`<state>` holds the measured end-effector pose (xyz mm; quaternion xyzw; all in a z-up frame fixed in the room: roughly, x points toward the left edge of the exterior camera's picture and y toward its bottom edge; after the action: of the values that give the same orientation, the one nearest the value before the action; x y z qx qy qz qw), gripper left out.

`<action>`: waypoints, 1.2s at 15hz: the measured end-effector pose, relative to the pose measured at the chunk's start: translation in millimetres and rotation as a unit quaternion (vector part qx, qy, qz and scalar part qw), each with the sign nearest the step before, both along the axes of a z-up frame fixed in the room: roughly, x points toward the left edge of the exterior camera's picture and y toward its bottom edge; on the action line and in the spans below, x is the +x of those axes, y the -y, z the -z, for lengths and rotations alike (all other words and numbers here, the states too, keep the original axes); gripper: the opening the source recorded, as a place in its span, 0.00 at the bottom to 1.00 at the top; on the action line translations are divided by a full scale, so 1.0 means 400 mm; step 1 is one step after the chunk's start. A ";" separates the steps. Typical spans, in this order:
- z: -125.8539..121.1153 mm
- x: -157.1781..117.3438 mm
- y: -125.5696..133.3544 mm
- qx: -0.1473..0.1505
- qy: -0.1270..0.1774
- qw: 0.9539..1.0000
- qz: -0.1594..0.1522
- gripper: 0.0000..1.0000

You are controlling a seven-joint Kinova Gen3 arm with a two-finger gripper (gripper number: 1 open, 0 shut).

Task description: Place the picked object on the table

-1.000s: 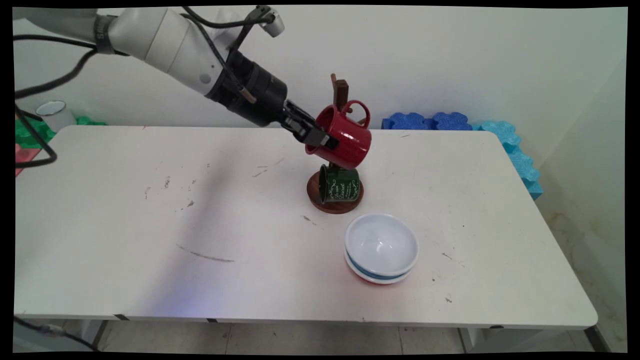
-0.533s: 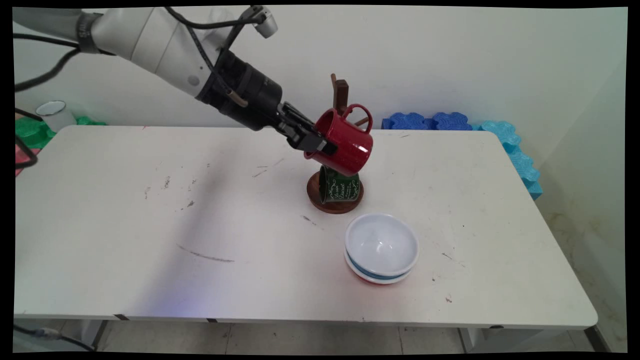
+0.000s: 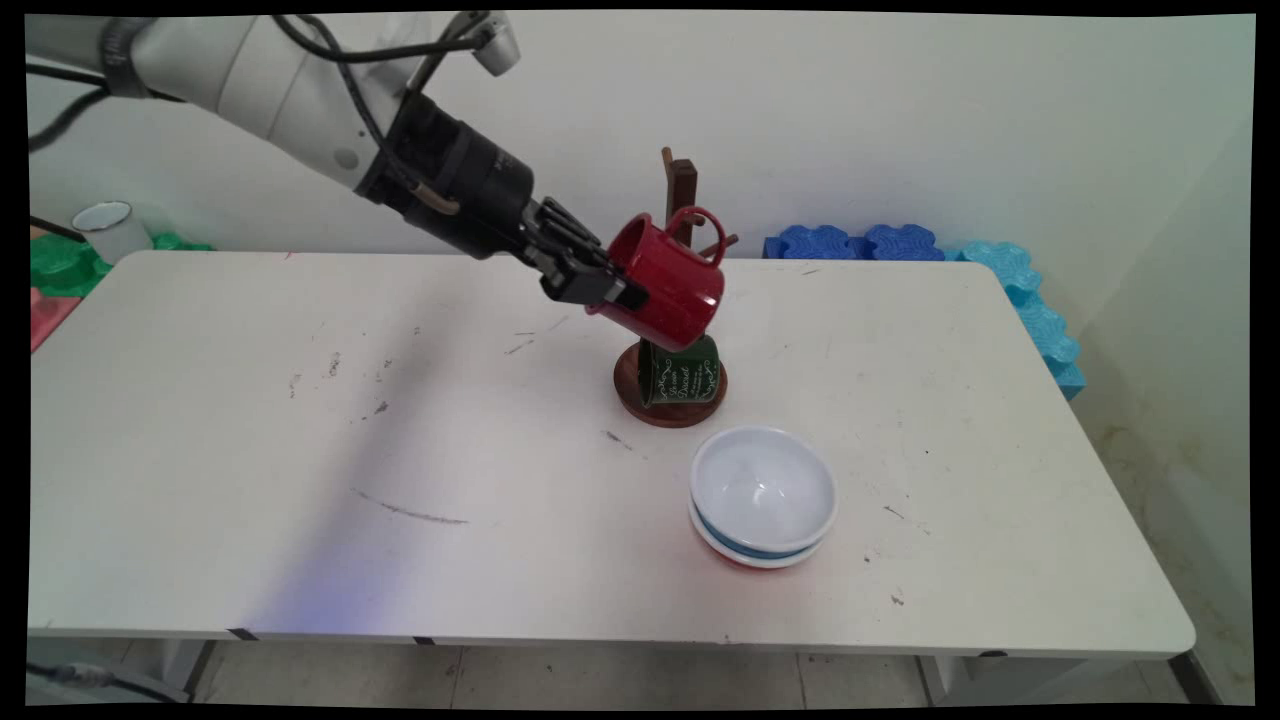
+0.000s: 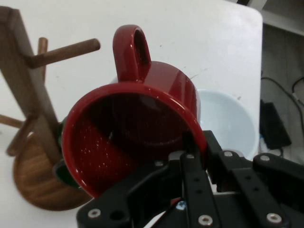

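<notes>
Red mug (image 3: pixel 660 290) is pinched by its rim in the gripper (image 3: pixel 612 292), hanging tilted just beside the wooden mug tree (image 3: pixel 683 190) above the green mug (image 3: pixel 680 372), so I'd keep the handle clear of those pegs and that wrist steady.

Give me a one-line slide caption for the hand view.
The gripper clamps the rim of a tilted red mug beside a wooden mug tree, above a white bowl.

A glossy red mug (image 3: pixel 662 290) is tilted on its side in mid-air, clamped at its rim by the gripper (image 3: pixel 608 292). It hangs just beside the wooden mug tree (image 3: pixel 682 195), handle up, apart from the pegs.
</notes>
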<state>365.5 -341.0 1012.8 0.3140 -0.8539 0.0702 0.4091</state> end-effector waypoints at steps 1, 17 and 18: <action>-0.002 0.011 -0.002 -0.005 0.006 1.000 0.001 0.00; -0.011 0.234 -0.027 -0.068 0.125 0.990 0.022 0.00; -0.009 0.246 -0.026 -0.070 0.132 0.988 0.022 0.00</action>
<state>464.0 -330.6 1016.6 0.2533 -0.9002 0.1620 0.3150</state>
